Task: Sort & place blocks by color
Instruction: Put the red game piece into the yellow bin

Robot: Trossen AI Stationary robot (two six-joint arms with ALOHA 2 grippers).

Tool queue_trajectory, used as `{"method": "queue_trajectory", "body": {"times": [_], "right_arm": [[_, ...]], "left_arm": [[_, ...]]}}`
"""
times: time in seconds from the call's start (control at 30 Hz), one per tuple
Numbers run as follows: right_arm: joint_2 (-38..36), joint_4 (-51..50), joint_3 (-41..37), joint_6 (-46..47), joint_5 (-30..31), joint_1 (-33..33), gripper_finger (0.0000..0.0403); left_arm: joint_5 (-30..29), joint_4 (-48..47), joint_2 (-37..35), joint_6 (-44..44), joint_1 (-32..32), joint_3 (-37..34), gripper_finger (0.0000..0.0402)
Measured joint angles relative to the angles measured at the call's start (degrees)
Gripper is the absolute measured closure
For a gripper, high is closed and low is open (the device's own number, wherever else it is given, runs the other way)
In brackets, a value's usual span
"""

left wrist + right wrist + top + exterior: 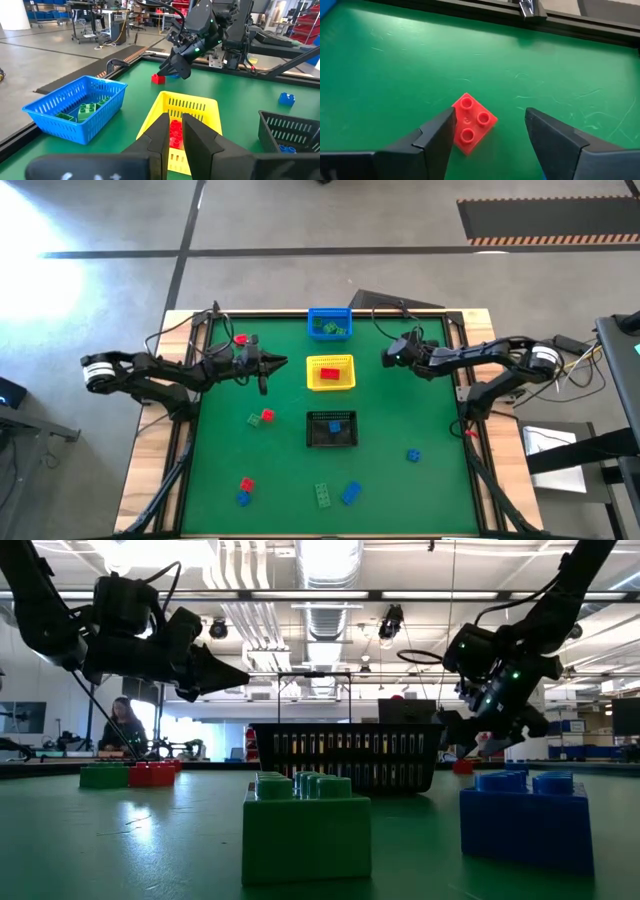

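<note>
The green desk (420,490) carries three mesh baskets in a row between the two arms: a blue basket (329,323) holding green blocks (331,329), a yellow basket (330,373) holding a red block (330,373), and a black basket (332,430) with a blue block (335,426) inside. The right gripper (490,132) stands low over the desk just beyond the yellow basket's right side, its fingers spread wide and holding nothing; a red block (471,122) lies on the desk between them, close to one finger, though contact cannot be judged. The left gripper (268,363) hangs just off the yellow basket's left side, fingers nearly together and empty. Loose blocks lie well away from both grippers: a red and green pair (262,417) nearer the left gripper, a blue block (413,455) below the right gripper, and red, blue and green ones along the near edge (322,494).
</note>
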Motion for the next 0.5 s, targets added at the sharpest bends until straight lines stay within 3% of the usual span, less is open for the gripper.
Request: {"method": "queue_trajectory", "body": {"times": [0.5], "right_arm": [[-0.04,0.09,-0.15,-0.31,-5.42,-0.04,0.0226]], "left_arm": [[-0.01,-0.02,0.00,-0.02,0.04,0.00,0.0369]]}}
